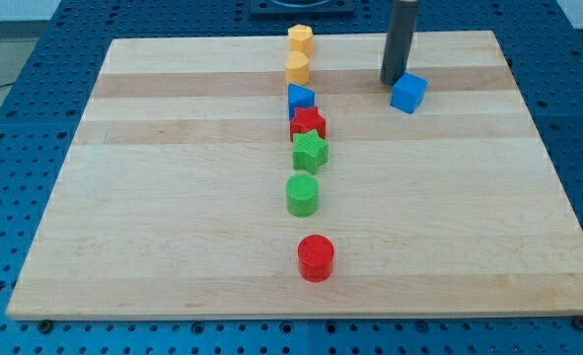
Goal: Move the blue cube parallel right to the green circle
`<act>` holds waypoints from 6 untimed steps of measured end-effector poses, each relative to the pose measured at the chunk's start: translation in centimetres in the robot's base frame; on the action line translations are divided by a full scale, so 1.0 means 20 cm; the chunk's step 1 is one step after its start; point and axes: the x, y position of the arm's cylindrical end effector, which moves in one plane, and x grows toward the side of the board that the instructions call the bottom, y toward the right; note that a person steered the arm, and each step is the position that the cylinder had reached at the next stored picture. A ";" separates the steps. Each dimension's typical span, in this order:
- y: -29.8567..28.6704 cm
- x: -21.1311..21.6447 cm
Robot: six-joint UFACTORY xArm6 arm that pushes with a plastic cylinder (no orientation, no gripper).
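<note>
We have no claw, only a rod, holding nothing; my tip [394, 81] rests just left of the blue cube [408, 94], near the board's [173, 247] top right, well apart from the green circle [302, 194] mid-board

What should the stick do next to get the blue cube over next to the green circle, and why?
Probably slide my tip round to the top side of the blue cube, then push it toward the view's bottom. My tip sits just at the cube's upper left, and the cube lies well above the green circle, already to its right, so it mostly needs to come down level with it.
</note>
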 end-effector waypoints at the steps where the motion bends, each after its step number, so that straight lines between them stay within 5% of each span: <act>1: 0.13 0.09; 2: 0.04 0.32; 4: 0.09 0.19; 6: -0.14 0.35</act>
